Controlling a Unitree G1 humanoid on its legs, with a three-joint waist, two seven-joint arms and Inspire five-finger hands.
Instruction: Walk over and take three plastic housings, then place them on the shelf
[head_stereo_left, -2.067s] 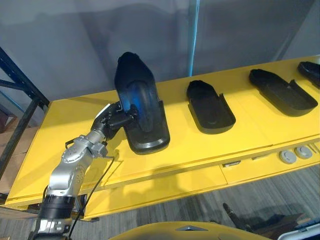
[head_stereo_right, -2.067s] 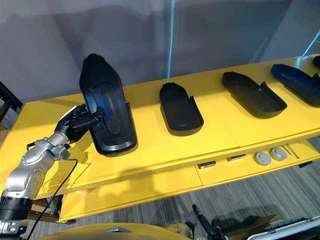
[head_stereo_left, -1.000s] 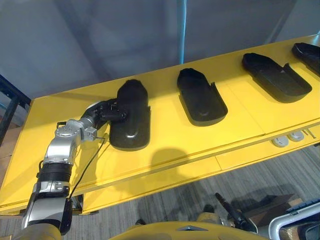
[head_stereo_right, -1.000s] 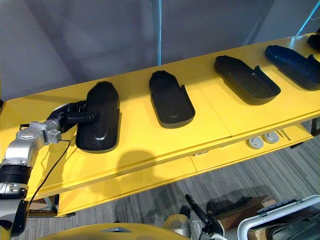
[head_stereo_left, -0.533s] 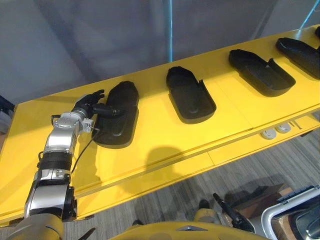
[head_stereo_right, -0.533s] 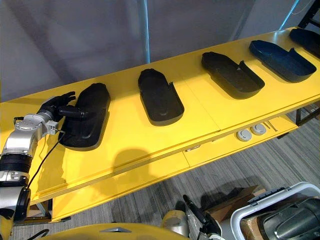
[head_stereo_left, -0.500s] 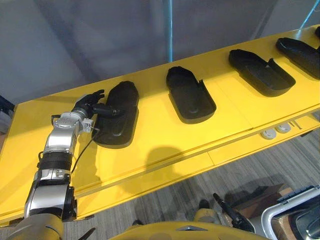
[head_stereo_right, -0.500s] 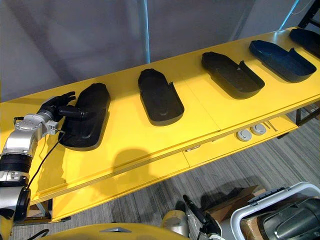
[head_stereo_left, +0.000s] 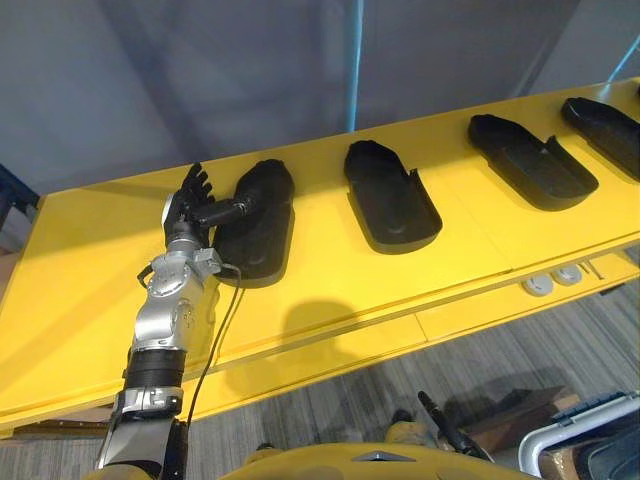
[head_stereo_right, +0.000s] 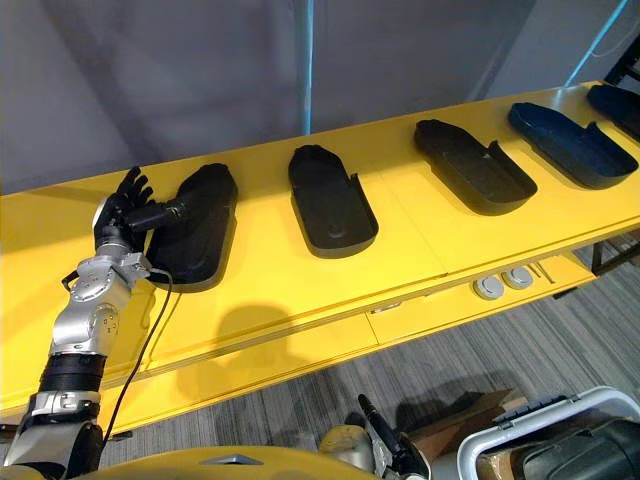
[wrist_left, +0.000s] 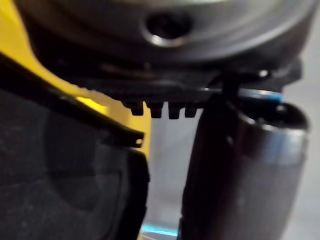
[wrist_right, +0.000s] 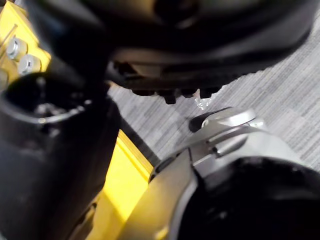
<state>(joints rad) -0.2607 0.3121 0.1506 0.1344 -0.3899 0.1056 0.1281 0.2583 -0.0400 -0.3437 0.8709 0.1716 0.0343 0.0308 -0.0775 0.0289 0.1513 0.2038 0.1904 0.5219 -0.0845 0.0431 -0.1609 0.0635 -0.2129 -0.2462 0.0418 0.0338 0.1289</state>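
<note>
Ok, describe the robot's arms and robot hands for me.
The left arm is silver-grey metal with rounded joints and a black band around it. The left robot hand is dark with slim fingers. The right robot hand is dark too.

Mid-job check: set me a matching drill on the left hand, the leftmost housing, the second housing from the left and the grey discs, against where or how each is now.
1. left hand
2. leftmost housing
3. second housing from the left
4. grey discs

a. on the lower front ledge
b. lying free between two other housings
c. open, fingers spread
d. the thumb reaches over it

Pairs: 1-c, 2-d, 3-b, 4-a
</note>
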